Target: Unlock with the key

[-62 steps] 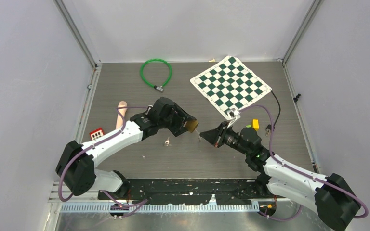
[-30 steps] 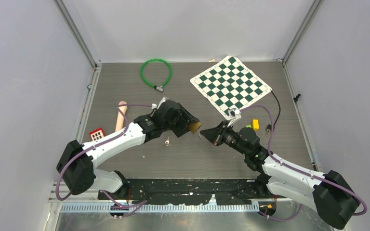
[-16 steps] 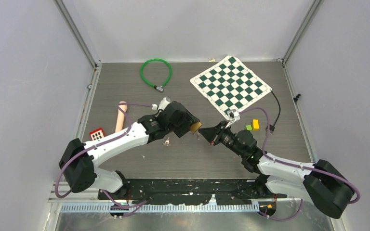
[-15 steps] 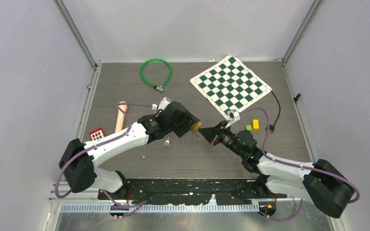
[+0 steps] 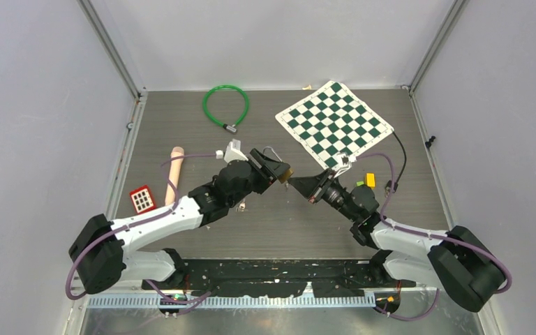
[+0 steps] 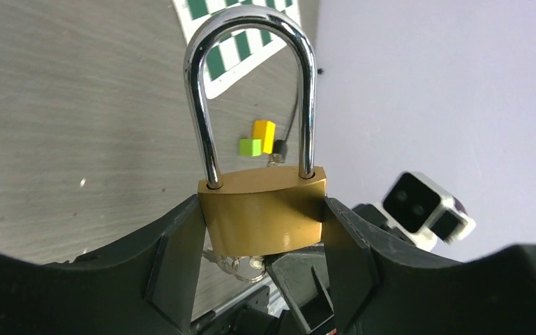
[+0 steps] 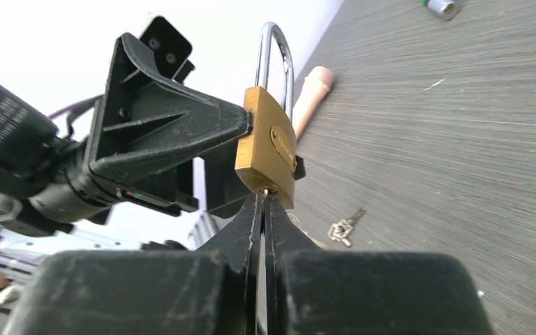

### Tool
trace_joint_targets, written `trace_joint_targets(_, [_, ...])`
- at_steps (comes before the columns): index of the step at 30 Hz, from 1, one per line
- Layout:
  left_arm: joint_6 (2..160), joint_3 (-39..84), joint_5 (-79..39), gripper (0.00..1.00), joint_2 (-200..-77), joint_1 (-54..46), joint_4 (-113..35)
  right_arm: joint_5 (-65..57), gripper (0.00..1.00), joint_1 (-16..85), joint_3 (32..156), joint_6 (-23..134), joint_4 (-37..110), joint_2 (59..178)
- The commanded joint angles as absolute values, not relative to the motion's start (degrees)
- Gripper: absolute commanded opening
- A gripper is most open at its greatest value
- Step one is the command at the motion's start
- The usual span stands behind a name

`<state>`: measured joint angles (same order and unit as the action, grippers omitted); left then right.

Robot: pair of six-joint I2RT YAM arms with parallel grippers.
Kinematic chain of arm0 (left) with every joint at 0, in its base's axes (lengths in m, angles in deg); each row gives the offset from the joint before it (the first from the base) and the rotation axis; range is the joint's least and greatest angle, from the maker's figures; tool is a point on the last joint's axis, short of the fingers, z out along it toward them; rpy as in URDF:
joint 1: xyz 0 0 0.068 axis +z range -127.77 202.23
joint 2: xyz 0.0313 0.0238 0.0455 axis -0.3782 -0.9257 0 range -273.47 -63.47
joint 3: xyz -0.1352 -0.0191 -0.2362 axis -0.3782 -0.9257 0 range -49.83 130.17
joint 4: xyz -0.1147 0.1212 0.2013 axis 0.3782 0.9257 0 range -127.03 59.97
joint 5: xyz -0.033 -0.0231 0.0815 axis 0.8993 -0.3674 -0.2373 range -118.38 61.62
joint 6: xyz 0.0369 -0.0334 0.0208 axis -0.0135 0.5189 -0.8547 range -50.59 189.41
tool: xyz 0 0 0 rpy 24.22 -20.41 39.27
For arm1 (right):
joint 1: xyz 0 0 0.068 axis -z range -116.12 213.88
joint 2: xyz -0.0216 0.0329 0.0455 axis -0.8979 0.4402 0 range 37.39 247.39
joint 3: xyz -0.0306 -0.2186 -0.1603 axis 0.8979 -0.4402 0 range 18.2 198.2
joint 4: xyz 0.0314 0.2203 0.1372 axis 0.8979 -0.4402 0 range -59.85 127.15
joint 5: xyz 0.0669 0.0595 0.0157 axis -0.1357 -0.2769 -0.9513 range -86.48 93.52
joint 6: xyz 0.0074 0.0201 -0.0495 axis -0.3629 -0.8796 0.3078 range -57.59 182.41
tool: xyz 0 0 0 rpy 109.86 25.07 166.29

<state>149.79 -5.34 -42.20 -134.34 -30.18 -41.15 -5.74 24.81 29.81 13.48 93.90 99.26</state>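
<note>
Right gripper (image 7: pixel 262 201) pinches the key (image 7: pixel 266 192) at the keyhole of the padlock (image 7: pixel 269 150); left gripper (image 6: pixel 262 223) clamps its body. With the shackle (image 6: pixel 251 21) seated, turning apparently remains.

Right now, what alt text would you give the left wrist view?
A brass padlock with a chrome shackle stands upright in frame, clamped between the black fingers of the left tool, both shackle legs seated. Behind lie a grey wood-grain table, a green-and-white chessboard corner, a yellow block and a green block.
</note>
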Motion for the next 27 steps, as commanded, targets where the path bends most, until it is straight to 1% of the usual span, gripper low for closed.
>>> trace_joint_targets(1, [144.1, -8.0, -29.5, 0.0, -131.0, -34.5, -67.7, -13.6, 0.05, 27.8, 31.0, -0.5, 112.4, 105.0])
trace_joint_targets(2, [143.2, -9.0, -29.1, 0.0, -130.6, -34.9, -70.5, -15.1, 0.05, 28.7, 31.0, -2.2, 114.7, 106.3])
trace_joint_targets(3, [142.6, -9.9, -28.9, 0.0, -130.1, -35.2, -72.0, -15.8, 0.05, 29.1, 31.0, -6.0, 120.2, 109.0])
trace_joint_targets(7, [140.1, -12.7, -28.6, 0.0, -128.0, -35.6, -77.5, -18.9, 0.05, 30.4, 32.1, -15.6, 129.2, 116.4])
trace_joint_targets(13, [136.8, -14.4, -25.6, 0.0, -126.4, -35.6, -83.0, -18.6, 0.05, 30.5, 33.1, -17.4, 129.7, 117.0])
trace_joint_targets(16, [136.6, -16.0, -27.3, 0.0, -125.6, -35.5, -84.8, -19.1, 0.07, 30.5, 33.7, -17.1, 129.8, 116.7])
trace_joint_targets(18, [136.5, -16.8, -30.2, 0.0, -124.6, -35.3, -83.7, -19.3, 0.16, 30.5, 33.3, -15.8, 129.3, 116.1])
trace_joint_targets(19, [136.4, -17.1, -31.6, 0.0, -123.5, -35.0, -82.0, -19.5, 0.24, 30.5, 33.1, -15.0, 128.8, 115.7])
trace_joint_targets(20, [136.4, -17.1, -32.9, 0.0, -122.4, -34.5, -79.6, -19.7, 0.29, 30.4, 32.6, -13.3, 127.4, 114.6])
trace_joint_targets(21, [136.3, -16.9, -34.3, 0.0, -121.4, -34.1, -76.7, -20.0, 0.39, 30.5, 32.4, -12.3, 126.4, 113.9])
trace_joint_targets(22, [136.0, -16.5, -35.8, 0.0, -120.3, -33.8, -73.2, -20.1, 0.43, 30.5, 31.9, -9.8, 124.0, 112.0])
trace_joint_targets(23, [136.0, -15.5, -37.9, 0.0, -119.1, -33.6, -69.0, -20.2, 0.5, 30.5, 31.6, -6.0, 122.7, 110.7])
trace_joint_targets(24, [135.7, -14.4, -40.3, 0.0, -117.9, -33.5, -63.2, -20.3, 0.53, 30.3, 31.0, -3.7, 119.7, 108.0])
trace_joint_targets(25, [135.2, -12.8, -42.3, 0.0, -117.2, -33.5, -56.0, -19.9, 0.58, 30.1, 30.7, 1.3, 117.5, 106.2])
trace_joint_targets(26, [134.9, -11.6, -44.6, 0.0, -116.6, -33.5, -52.0, -18.6, 0.6, 29.8, 30.1, 3.8, 112.6, 102.8])
trace_joint_targets(27, [134.6, -10.7, -45.8, 0.0, -116.2, -33.5, -49.2, -17.8, 0.63, 29.0, 30.0, 9.6, 109.8, 100.8])
